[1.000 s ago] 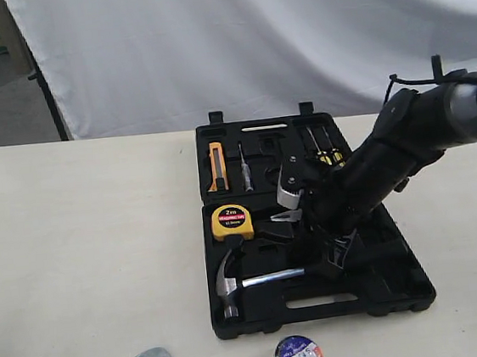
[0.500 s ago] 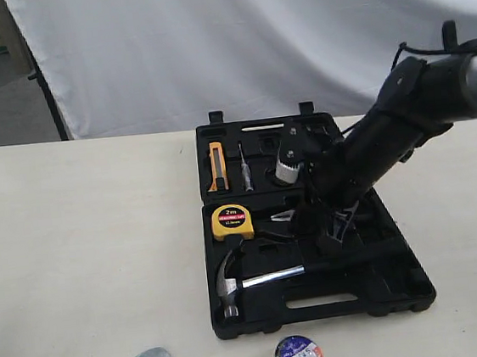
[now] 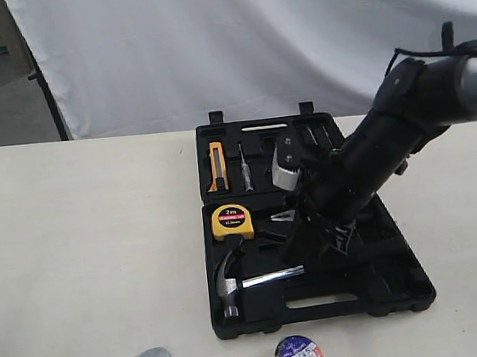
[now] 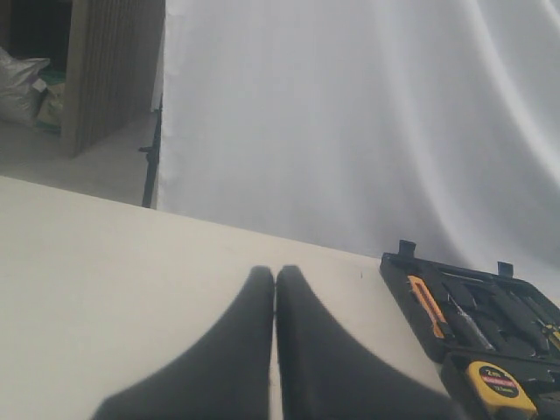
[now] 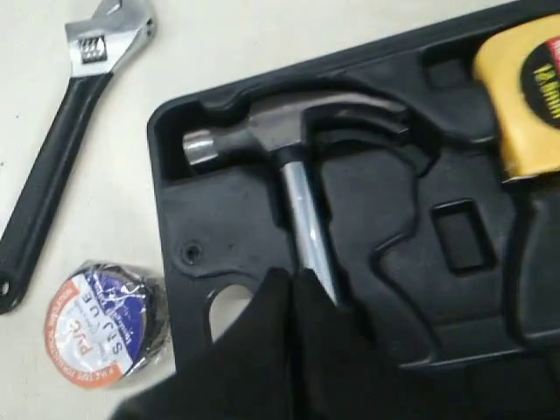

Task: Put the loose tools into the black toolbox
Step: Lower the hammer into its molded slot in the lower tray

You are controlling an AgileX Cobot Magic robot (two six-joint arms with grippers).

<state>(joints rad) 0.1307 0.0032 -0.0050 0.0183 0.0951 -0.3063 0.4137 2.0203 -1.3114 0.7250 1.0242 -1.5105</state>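
A: Right gripper (image 5: 292,282)?
B: Closed on nothing, tips over the hammer (image 5: 293,131) shaft. The hammer lies in its toolbox (image 5: 210,201) recess.
A: Outside?
B: Wrench (image 5: 52,166) and tape roll (image 5: 101,324) lie on the table (image 5: 184,44) beside the toolbox. Left gripper (image 4: 276,278) closed.

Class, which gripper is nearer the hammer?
Right. The right gripper sits shut over the shaft of the hammer in the toolbox; the left gripper is over the table, apart from the toolbox.

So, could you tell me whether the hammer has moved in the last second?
No. The hammer lies just as before, head next to the yellow tape measure in the toolbox.
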